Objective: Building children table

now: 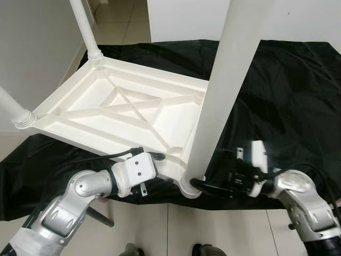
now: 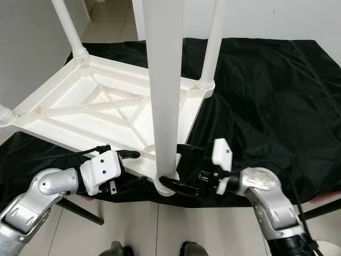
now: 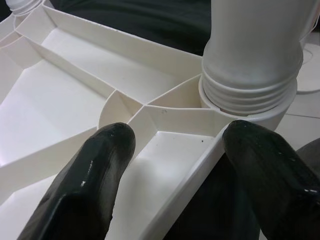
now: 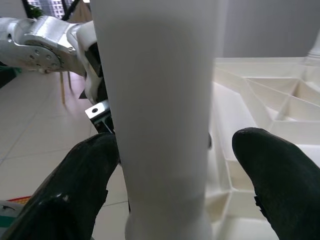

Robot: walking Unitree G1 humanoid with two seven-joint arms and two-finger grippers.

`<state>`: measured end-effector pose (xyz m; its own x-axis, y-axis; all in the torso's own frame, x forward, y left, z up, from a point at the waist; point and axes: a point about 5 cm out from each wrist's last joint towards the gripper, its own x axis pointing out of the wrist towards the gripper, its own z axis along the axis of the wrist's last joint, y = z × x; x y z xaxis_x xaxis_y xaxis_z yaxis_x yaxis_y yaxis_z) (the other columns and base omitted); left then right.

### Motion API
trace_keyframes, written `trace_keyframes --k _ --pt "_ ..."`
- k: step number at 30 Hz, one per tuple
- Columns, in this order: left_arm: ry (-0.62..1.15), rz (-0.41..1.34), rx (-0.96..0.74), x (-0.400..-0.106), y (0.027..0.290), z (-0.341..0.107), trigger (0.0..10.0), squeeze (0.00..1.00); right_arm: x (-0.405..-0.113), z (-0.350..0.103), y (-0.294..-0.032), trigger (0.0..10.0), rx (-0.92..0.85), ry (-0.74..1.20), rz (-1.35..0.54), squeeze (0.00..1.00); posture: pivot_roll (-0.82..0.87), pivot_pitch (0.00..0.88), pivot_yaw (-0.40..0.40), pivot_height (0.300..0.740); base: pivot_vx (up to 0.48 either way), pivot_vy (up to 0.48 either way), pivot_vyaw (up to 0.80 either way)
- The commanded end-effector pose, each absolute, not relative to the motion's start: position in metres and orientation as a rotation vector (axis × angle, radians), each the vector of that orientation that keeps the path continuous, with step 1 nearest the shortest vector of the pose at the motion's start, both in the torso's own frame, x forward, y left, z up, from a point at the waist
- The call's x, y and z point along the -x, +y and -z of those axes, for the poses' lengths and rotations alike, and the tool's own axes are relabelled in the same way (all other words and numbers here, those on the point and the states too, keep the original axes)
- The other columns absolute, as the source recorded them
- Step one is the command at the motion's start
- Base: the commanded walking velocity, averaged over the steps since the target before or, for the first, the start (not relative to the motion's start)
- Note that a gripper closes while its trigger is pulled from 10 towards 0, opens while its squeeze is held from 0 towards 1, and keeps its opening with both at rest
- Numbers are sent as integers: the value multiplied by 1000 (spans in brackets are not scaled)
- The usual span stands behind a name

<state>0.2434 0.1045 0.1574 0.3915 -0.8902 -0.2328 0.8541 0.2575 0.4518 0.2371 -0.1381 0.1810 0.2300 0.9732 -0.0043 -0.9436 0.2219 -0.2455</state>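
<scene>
Table top upturned; near leg stands between right gripper's jaws.

Black cloth — pale tiled floor beneath

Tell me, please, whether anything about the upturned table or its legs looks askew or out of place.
The near leg shows moulded rings above its corner socket, like the other legs, and seems seated in the tabletop. The right gripper straddles that leg; the left gripper brackets the table's rim. Nothing looks damaged.
</scene>
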Motion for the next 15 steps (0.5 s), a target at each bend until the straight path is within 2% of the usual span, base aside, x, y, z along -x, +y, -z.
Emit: trace_keyframes --k 1,8,15 --pt "-76 1200 -580 -244 104 -156 10000 0 -238 -180 -134 10000 226 -155 -1337 0 -96 174 76 740 0 0 0" --pt "-110 1163 -574 -249 97 -158 10000 0 -245 -179 -124 10000 263 -189 -1288 0 -94 173 69 740 0 0 0" --pt "-123 1146 -516 -249 96 -164 10000 0 -257 -183 -136 10000 244 -221 -1144 0 -80 187 75 740 0 0 0"
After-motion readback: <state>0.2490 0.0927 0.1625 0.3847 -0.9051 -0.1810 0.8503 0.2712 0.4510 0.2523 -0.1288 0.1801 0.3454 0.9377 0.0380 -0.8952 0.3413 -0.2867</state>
